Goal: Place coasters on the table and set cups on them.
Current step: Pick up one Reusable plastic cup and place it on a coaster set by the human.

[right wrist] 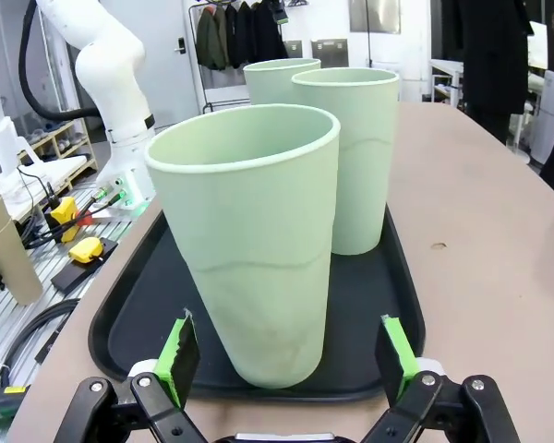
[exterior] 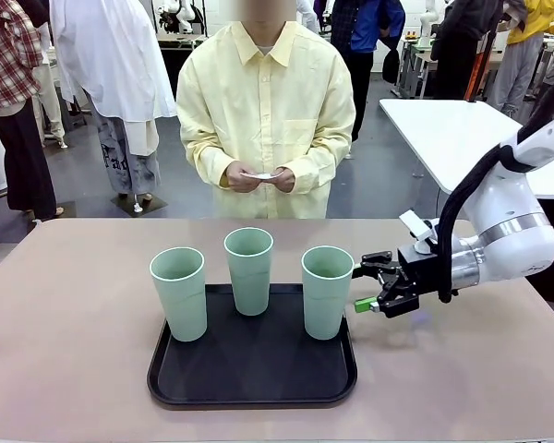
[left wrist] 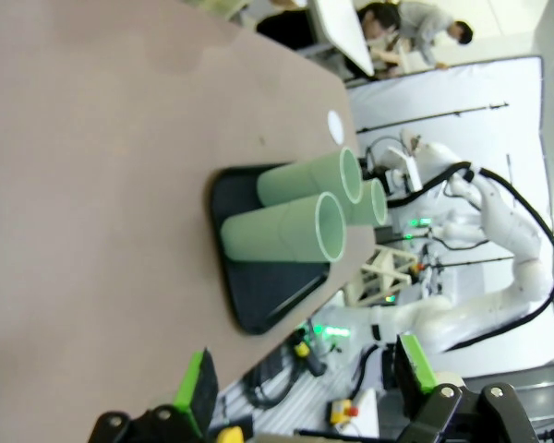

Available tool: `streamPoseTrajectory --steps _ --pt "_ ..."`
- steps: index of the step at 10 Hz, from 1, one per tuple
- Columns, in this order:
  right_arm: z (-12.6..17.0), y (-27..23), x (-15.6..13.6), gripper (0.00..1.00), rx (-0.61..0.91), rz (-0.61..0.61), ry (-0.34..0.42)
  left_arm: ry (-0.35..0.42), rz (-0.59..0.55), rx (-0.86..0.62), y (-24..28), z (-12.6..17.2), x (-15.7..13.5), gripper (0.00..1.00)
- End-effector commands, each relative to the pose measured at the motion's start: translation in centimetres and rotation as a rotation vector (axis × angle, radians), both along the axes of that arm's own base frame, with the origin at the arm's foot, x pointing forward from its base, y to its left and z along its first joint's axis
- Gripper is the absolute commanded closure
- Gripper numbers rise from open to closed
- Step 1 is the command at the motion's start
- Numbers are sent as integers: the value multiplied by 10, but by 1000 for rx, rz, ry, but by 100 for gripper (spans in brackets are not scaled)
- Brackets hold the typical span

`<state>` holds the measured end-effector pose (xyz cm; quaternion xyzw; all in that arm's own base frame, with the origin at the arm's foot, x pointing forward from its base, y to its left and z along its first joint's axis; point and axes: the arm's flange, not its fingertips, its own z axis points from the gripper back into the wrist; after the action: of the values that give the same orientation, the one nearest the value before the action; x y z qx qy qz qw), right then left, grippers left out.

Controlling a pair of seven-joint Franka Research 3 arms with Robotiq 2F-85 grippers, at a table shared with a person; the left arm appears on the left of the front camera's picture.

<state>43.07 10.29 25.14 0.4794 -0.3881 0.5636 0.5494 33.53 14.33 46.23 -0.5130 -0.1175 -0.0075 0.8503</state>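
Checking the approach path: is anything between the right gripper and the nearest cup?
Nothing but the black tray rim; the right wrist view shows the open right gripper facing that cup directly.

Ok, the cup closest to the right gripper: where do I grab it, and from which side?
Grip the right-hand cup by its side wall around mid-height, coming in level from the robot's right, where the open right gripper faces it. It stands upright, handleless, tapering downward, and the other cups stand to its left; the right side is free.
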Motion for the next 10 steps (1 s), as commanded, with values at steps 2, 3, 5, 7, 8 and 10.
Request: streamPoseTrajectory --steps 2,3,5,7,8,10 --pt "-11 18 8 0 36 -27 -43 -20 -2 -15 1 1 0 0" --pt "-12 23 8 0 45 -21 -48 -20 -2 -15 1 1 0 0" --pt "-14 32 9 0 59 -4 -33 -20 -2 -15 1 1 0 0" --pt "-18 36 10 0 61 11 -18 -20 -2 -15 1 1 0 0" --pt "-19 37 10 0 59 15 -9 -20 -2 -15 1 1 0 0" --pt "-20 37 9 0 49 10 2 -20 -2 -15 1 1 0 0"
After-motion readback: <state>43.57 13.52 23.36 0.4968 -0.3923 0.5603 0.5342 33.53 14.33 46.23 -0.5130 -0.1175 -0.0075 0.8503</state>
